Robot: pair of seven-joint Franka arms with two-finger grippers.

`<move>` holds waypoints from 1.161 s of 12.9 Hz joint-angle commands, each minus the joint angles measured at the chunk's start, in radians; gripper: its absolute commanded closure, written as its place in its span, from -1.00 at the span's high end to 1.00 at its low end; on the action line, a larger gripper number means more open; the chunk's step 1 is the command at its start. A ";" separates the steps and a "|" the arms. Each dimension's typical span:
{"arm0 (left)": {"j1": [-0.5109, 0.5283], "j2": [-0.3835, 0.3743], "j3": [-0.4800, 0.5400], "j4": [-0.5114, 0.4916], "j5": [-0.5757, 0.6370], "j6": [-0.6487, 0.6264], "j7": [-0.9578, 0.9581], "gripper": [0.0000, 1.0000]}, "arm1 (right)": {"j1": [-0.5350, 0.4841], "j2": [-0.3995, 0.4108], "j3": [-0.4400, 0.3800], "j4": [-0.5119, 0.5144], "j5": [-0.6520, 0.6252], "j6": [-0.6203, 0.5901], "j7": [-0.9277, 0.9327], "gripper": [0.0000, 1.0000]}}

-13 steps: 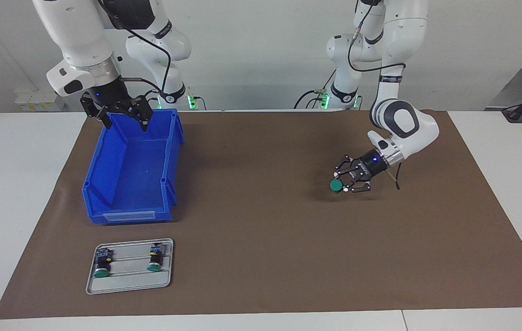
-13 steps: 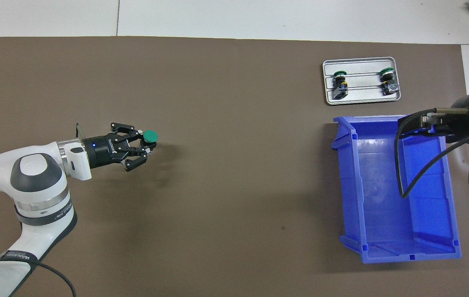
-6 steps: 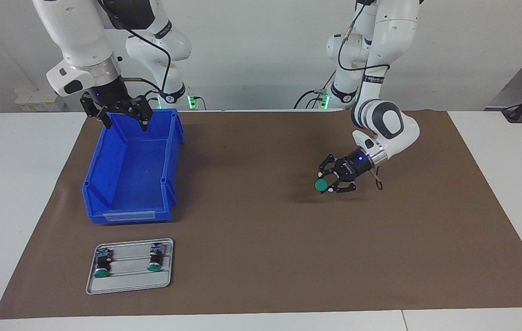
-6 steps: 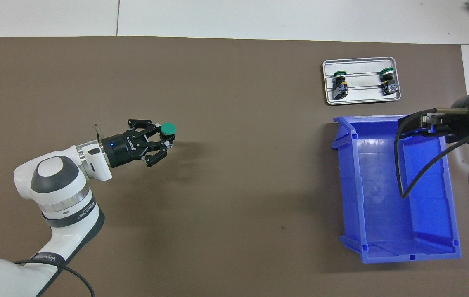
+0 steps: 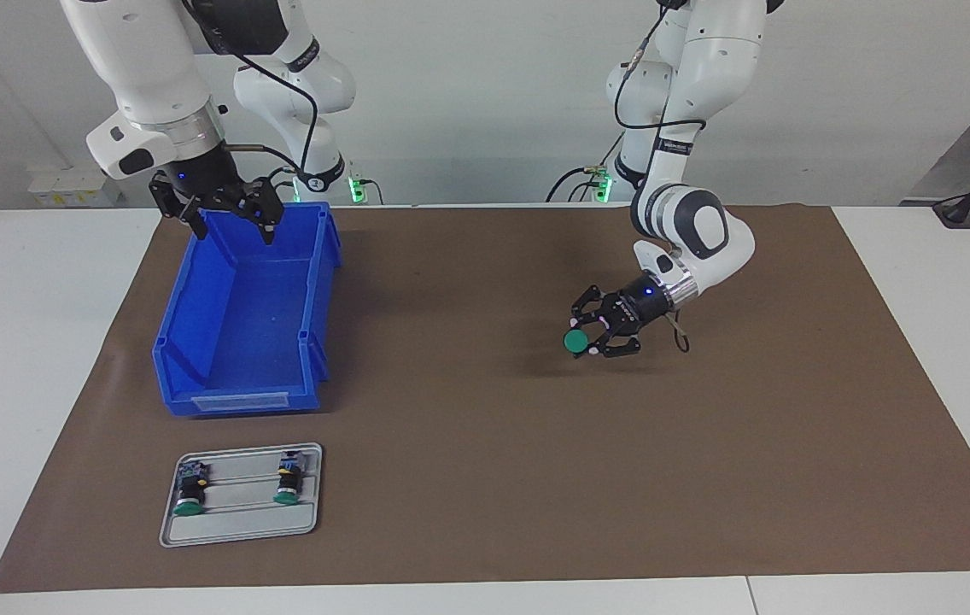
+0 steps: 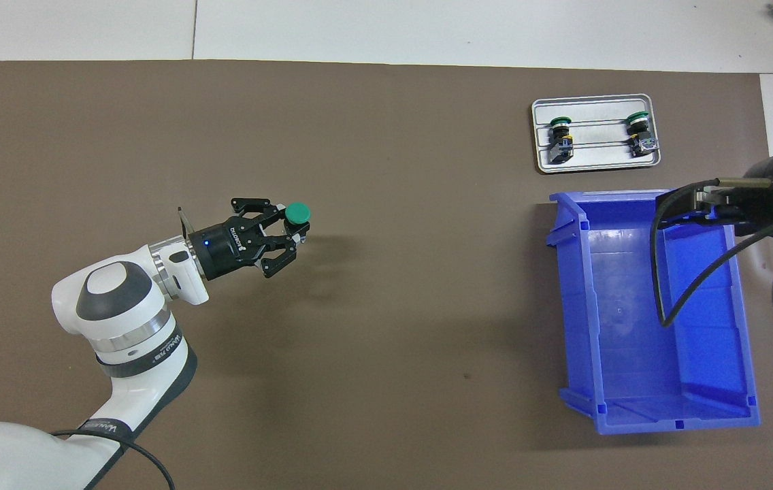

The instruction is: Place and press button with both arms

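The button [image 5: 575,341] [image 6: 299,212], green cap turned away from the robots, hangs low over the brown mat [image 5: 485,444], roughly midway along the table on the left arm's side. My left gripper [image 5: 592,337] [image 6: 288,235] is shut on its black body, reaching in nearly level. My right gripper [image 5: 233,229] [image 6: 699,204] stands open and holds nothing. It hovers over the end of the blue bin [image 5: 195,342] [image 6: 570,306] farthest from the robots.
A grey tray [image 5: 237,530] [image 6: 597,163] lies beside the bin, farther from the robots, and carries two more green-capped buttons [image 5: 188,495] [image 5: 287,487]. The bin shows nothing inside. Cables trail from both wrists.
My left arm has carried the button along the mat toward the right arm's end of the table. The right arm has not moved.
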 commanded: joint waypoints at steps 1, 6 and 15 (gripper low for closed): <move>-0.030 0.038 0.012 0.000 -0.076 -0.025 0.088 -0.99 | -0.014 -0.013 0.008 -0.012 0.023 0.002 -0.005 1.00; -0.034 0.059 0.012 -0.007 -0.099 -0.036 0.123 -0.95 | -0.014 -0.013 0.008 -0.013 0.023 0.002 -0.005 0.99; 0.025 0.208 0.015 -0.029 -0.204 -0.298 0.303 -0.90 | -0.014 -0.013 0.008 -0.012 0.023 0.002 -0.005 1.00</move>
